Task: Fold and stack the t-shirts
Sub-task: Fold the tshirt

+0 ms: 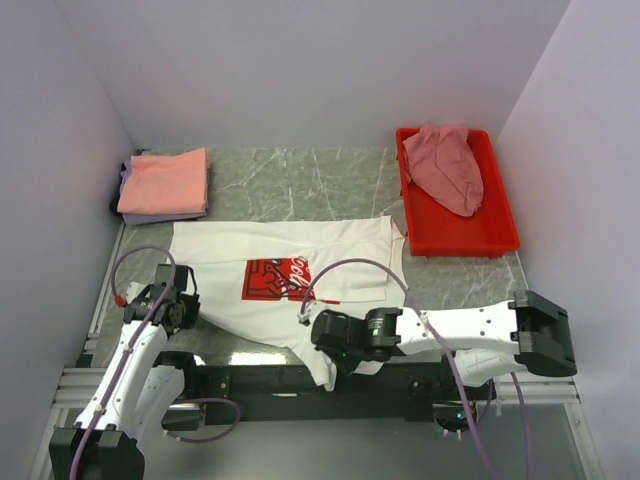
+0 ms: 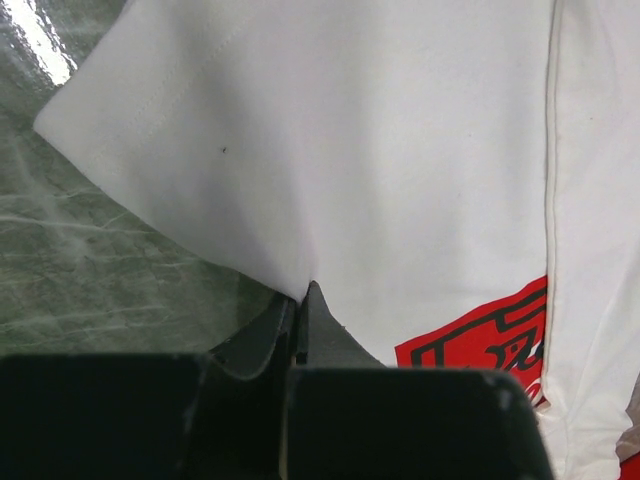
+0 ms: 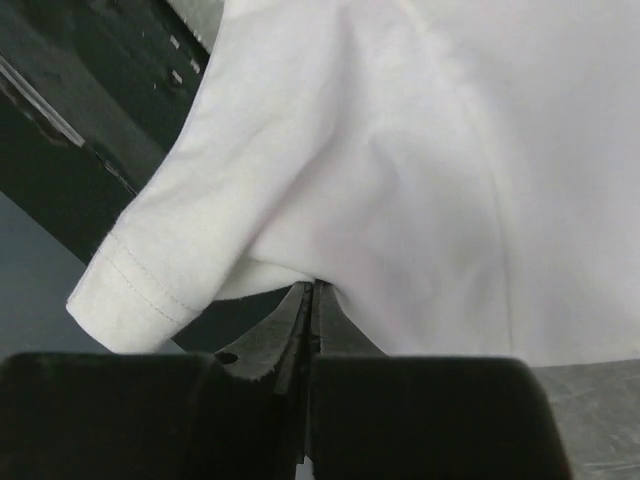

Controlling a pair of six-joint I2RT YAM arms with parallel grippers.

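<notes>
Left arm [image 1: 135,365] low, left fingers [image 2: 327,338] pinched together; right arm [image 1: 460,328] stretched leftward, right fingers [image 3: 292,325] likewise pinched

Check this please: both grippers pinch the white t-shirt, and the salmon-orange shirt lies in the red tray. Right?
No: the top external view shows the dusty-pink shirt in the red tray; the salmon-orange shirt tops the far-left stack. Left gripper and right gripper do pinch the white t-shirt.

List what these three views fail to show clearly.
- Top view: red print on the white t-shirt, partly under a fold of cloth; its lettering is too small to read.
- Top view: lavender t-shirt, covered by the salmon-orange t-shirt; only an edge shows.
- Top view: dusty-pink t-shirt, crumpled in the red tray; its front is hidden.
- Left wrist view: the same print, lower part hidden by the left gripper.
</notes>
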